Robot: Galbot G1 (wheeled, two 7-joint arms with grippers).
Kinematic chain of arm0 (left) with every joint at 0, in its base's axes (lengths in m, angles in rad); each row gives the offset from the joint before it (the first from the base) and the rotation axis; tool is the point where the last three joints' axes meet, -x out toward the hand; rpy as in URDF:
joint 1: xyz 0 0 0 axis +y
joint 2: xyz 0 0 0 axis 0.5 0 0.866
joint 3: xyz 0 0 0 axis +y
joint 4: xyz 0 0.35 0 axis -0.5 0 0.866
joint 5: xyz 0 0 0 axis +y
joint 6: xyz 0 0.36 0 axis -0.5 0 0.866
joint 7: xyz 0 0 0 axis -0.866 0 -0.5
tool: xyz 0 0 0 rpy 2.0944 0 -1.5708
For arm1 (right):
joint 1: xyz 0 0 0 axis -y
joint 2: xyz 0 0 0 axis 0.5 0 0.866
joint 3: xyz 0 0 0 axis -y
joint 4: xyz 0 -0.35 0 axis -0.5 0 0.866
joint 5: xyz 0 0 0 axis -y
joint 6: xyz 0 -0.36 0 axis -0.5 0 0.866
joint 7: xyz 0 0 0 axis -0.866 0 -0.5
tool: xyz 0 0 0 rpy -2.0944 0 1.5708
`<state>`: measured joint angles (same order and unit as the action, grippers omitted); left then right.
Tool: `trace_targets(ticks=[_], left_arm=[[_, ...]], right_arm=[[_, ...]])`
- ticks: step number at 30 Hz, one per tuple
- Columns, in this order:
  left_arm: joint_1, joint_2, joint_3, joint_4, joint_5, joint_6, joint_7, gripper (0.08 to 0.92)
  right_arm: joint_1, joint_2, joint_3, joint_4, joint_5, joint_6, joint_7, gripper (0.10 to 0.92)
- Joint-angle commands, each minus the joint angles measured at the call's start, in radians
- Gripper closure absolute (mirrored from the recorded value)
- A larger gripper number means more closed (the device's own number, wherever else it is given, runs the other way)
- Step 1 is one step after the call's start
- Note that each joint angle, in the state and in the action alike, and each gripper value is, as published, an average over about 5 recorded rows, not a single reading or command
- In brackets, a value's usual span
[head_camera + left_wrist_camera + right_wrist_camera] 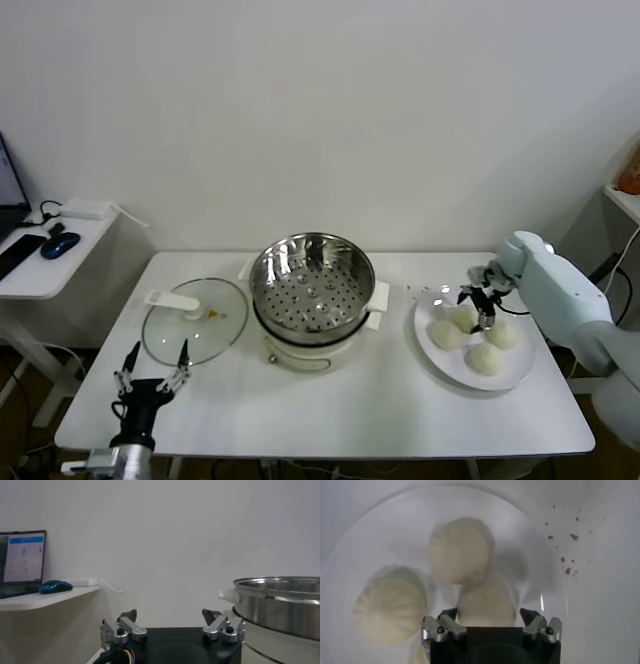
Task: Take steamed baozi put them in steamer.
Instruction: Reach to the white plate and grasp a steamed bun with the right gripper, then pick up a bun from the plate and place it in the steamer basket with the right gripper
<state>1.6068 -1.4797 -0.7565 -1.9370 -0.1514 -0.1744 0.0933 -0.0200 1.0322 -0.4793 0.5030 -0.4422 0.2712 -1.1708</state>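
Several off-white steamed baozi (485, 358) lie on a white plate (525, 375) at the right of the table. My right gripper (480, 303) hangs over the plate's far side, open, its fingers either side of one bun (487, 607), with a gap still showing at one finger. Three more buns (460, 550) (390, 610) lie near it on the plate (535, 555). The shiny perforated steamer (262, 270) stands empty on its white base at the table's middle. My left gripper (152, 368) waits open near the front left edge, with the steamer wall (280, 605) off to its side.
A glass lid with a white handle (195, 320) lies flat left of the steamer, just beyond the left gripper. Brown crumbs (565, 555) dot the table beside the plate. A small side table (40, 275) with a blue mouse (60, 245) stands at the far left.
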Motion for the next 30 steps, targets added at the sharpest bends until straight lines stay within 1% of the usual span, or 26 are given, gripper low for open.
trace_targets(ticks=[1, 3, 6, 13, 17, 21, 26, 30], left_arm=[[0.000, -0.001, 0.000, 0.001, 0.001, 0.001, -0.001, 0.177], [0.001, -0.002, 0.000, 0.001, 0.001, 0.001, -0.001, 0.177], [0.001, -0.002, -0.001, 0.000, 0.001, 0.001, -0.002, 0.177], [0.002, -0.004, -0.002, 0.000, 0.001, 0.000, -0.003, 0.177], [0.004, -0.005, -0.005, -0.001, 0.001, 0.000, -0.004, 0.177], [0.004, -0.005, -0.008, -0.002, 0.000, 0.000, -0.004, 0.177], [0.005, -0.007, -0.005, -0.003, -0.001, 0.001, -0.003, 0.177], [0.005, -0.012, 0.000, -0.002, 0.000, 0.001, -0.004, 0.177]], right_arm=[[-0.007, 0.007, 0.020, -0.009, -0.025, 0.002, 0.003, 0.252], [-0.007, 0.007, 0.021, -0.009, -0.025, 0.001, 0.002, 0.297], [-0.007, 0.006, 0.022, -0.009, -0.023, 0.001, 0.001, 0.343], [-0.005, -0.004, 0.024, 0.007, -0.013, 0.000, 0.000, 0.355], [0.007, -0.028, 0.005, 0.049, 0.016, 0.001, -0.004, 0.355], [0.046, -0.082, -0.063, 0.154, 0.087, -0.008, -0.016, 0.355], [0.149, -0.175, -0.212, 0.346, 0.192, -0.021, -0.025, 0.356], [0.258, -0.234, -0.323, 0.493, 0.229, -0.004, -0.031, 0.358]])
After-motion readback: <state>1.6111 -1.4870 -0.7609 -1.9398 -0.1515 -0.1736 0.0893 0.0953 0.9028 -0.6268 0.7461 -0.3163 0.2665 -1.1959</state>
